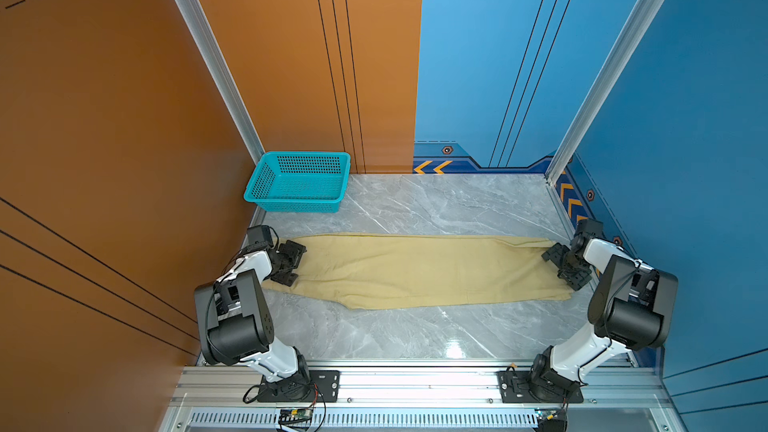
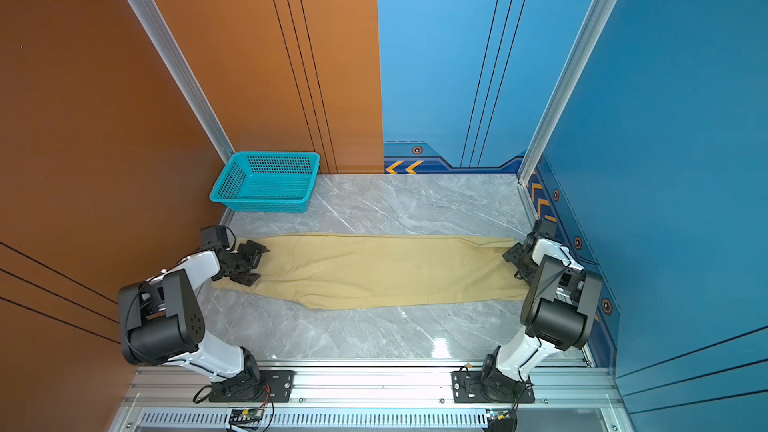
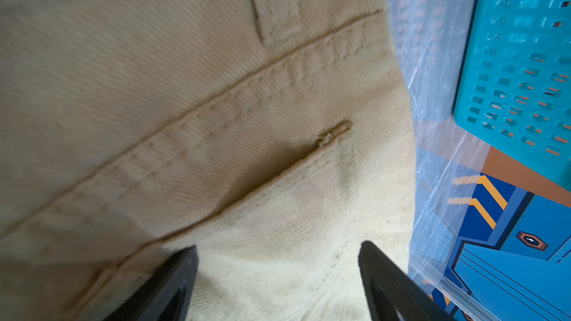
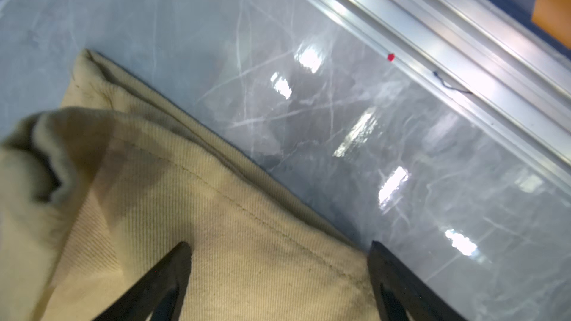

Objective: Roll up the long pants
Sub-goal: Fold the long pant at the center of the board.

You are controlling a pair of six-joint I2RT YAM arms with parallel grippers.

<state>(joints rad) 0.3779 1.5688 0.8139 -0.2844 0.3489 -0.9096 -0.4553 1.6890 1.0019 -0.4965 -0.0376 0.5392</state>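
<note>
**Fig.** The long pants [image 1: 415, 272] are laid flat on the table [image 1: 415, 334], with the long axis running from arm to arm. The left tool [image 1: 296, 264] is set at the waistband [image 3: 123, 57] end and the right tool [image 1: 562, 268] at the hem [image 4: 247, 186] end. Both are held low over the cloth, jaws spread, nothing pinched. Each end is judged within reach.

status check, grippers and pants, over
Both open: left gripper at waist end, right gripper at hem end. The long pants flat, not rolled. Apart: teal basket.

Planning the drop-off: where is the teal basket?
In both top views, the teal basket sits in the far left corner, by the orange wall, beyond the long pants.
</note>
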